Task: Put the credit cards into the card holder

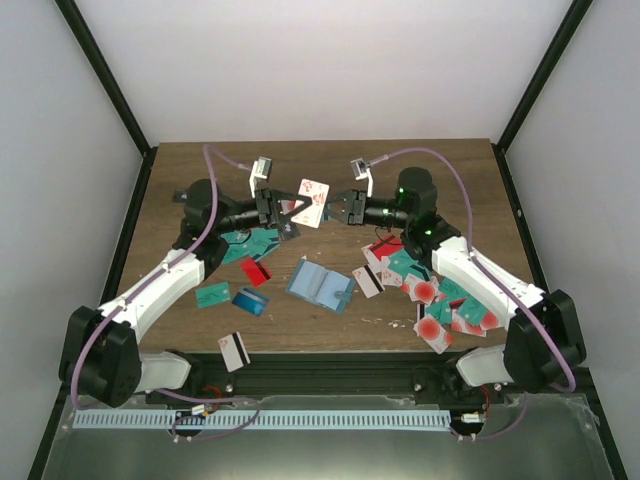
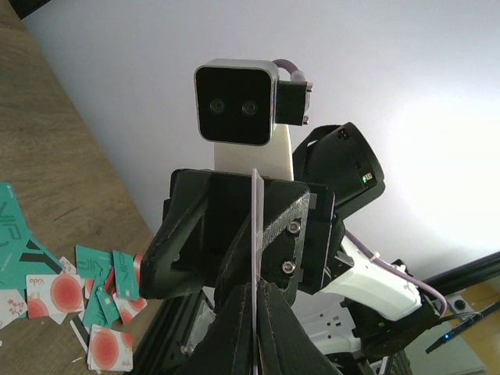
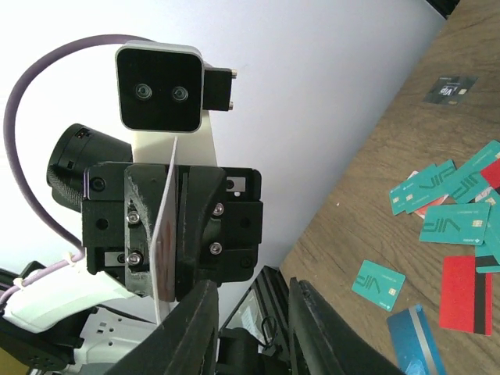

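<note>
I've got left gripper [image 1: 290, 210] clamped on a white card [image 1: 313, 200] mid-air; right gripper [image 1: 346, 207] faces it from 3 o'clock, fingers [image 3: 191, 328] apart. Open holder [image 1: 320, 285] lies at the card's 6 o'clock, loose cards [image 1: 440, 300] at its 3 and 9. Card face shows only from top; both wrists see its edge.

White card [image 1: 313, 201] (red marks)

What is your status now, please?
Left gripper shut on white card, held aloft. Right gripper open, facing it. Card holder lies open, nothing on it.
</note>
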